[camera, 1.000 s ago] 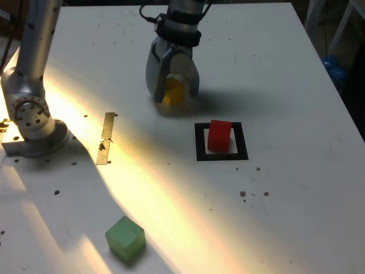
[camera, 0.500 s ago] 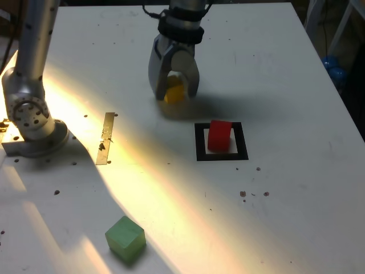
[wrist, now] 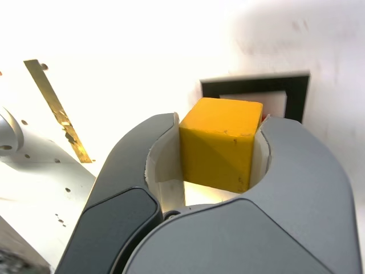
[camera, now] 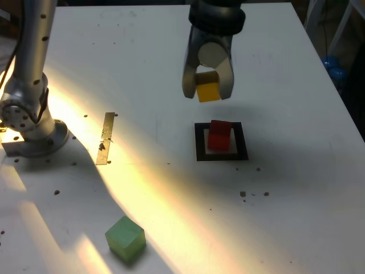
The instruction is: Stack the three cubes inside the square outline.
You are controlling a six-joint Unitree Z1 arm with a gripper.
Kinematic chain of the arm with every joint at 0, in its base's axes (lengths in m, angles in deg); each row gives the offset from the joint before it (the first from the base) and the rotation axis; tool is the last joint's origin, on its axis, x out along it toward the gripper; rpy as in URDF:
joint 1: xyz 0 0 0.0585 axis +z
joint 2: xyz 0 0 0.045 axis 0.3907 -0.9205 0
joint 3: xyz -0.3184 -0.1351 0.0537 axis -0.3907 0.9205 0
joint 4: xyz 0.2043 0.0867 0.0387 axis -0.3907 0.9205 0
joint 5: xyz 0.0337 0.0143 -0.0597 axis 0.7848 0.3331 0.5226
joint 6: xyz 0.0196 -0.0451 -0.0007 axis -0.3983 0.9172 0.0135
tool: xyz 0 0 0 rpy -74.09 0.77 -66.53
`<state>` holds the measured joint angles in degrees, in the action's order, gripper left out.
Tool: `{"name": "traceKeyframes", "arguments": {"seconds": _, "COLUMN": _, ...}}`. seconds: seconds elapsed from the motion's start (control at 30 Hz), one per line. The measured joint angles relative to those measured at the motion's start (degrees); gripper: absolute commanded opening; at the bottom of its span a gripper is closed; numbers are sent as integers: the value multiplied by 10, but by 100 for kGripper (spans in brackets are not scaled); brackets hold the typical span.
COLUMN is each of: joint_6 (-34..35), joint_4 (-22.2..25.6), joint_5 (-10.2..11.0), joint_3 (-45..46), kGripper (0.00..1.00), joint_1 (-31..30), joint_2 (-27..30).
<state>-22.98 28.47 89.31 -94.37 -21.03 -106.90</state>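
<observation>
The claw [wrist: 219, 151], apparently closed on the yellow cube [wrist: 219, 145], pinches it between its fingertips.

1 metal strip [camera: 105, 138] lies on the white table [camera: 285, 211].

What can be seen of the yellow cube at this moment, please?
The yellow cube is a small, plain block with flat faces and a matt look; its colour runs from yellow to orange. The wrist view shows its upper face brighter than the side, and a few small dark marks along an edge. It is held in the air between the two fingers of the gripper, which touch it on opposite sides. In the exterior view it appears above the red cube, not touching it.
</observation>
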Motion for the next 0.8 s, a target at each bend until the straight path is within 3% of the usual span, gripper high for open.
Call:
{"name": "traceKeyframes", "arguments": {"seconds": 0.3, "joint_6": 16, "joint_4": 9, "joint_5": 0, "joint_3": -32, "kGripper": 31, "joint_1": -56, "joint_2": -37}}
{"name": "traceKeyframes", "arguments": {"seconds": 0.63, "joint_6": 22, "joint_4": 7, "joint_5": 0, "joint_3": -36, "kGripper": 32, "joint_1": -67, "joint_2": -51}}
{"name": "traceKeyframes", "arguments": {"seconds": 0.7, "joint_6": 22, "joint_4": 6, "joint_5": -1, "joint_3": -34, "kGripper": 37, "joint_1": -67, "joint_2": -53}}
{"name": "traceKeyframes", "arguments": {"seconds": 0.8, "joint_6": 22, "joint_4": 1, "joint_5": -4, "joint_3": -27, "kGripper": 64, "joint_1": -67, "joint_2": -56}}
